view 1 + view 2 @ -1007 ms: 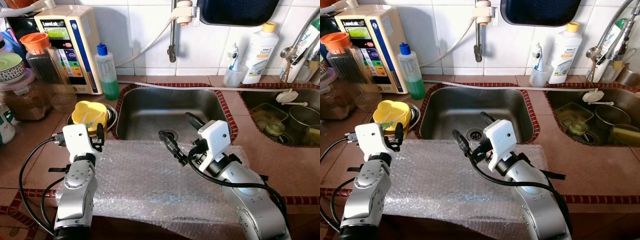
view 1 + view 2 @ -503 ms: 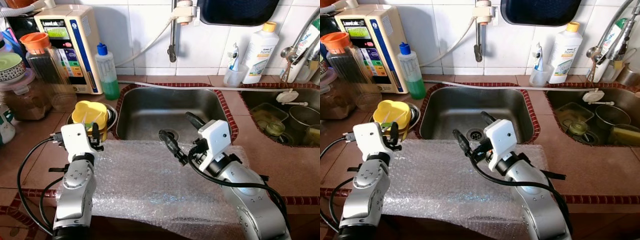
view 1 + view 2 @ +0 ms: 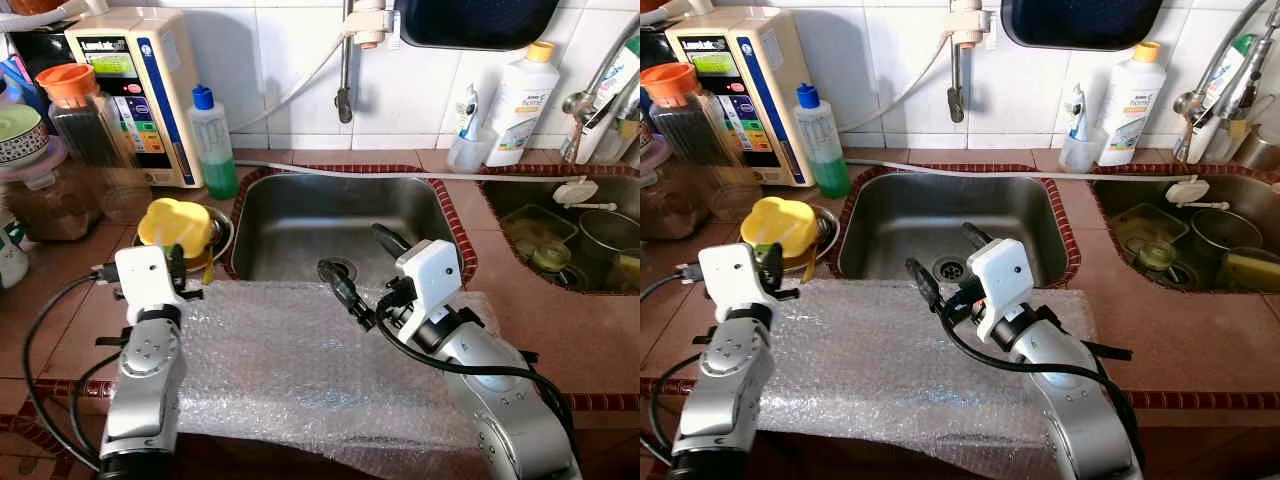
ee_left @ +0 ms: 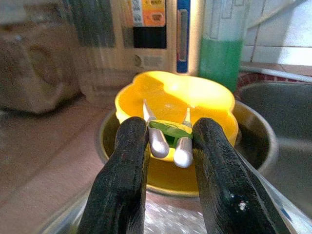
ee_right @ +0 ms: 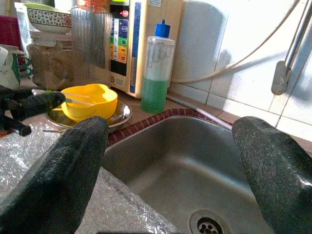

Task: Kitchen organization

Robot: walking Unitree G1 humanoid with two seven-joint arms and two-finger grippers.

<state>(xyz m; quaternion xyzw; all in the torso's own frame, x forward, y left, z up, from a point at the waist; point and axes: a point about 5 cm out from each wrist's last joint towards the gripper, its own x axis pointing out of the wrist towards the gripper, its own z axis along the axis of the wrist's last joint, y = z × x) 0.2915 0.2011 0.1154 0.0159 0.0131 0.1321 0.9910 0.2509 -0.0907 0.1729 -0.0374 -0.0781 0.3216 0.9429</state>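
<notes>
A yellow bowl [image 3: 175, 222] sits inside a steel bowl [image 3: 224, 236] on the counter left of the sink [image 3: 340, 215]. My left gripper [image 3: 176, 268] hovers just in front of that bowl, shut on a small utensil [image 4: 168, 138] with two silver prongs and a green piece. The prongs point over the yellow bowl [image 4: 175, 97]. My right gripper [image 3: 362, 265] stands open above the sink's front edge, with nothing between its fingers. A sheet of bubble wrap [image 3: 300, 370] covers the counter under both arms.
A water purifier [image 3: 135, 95], a green soap bottle [image 3: 213, 140] and jars [image 3: 80, 110] line the back left. A white bottle [image 3: 520, 100] stands at the back right. A second basin [image 3: 575, 235] on the right holds dishes. The tap [image 3: 345, 60] hangs over the sink.
My left gripper has shifted a little to the left in front of the yellow bowl, still holding the utensil. The right arm has stayed put.
</notes>
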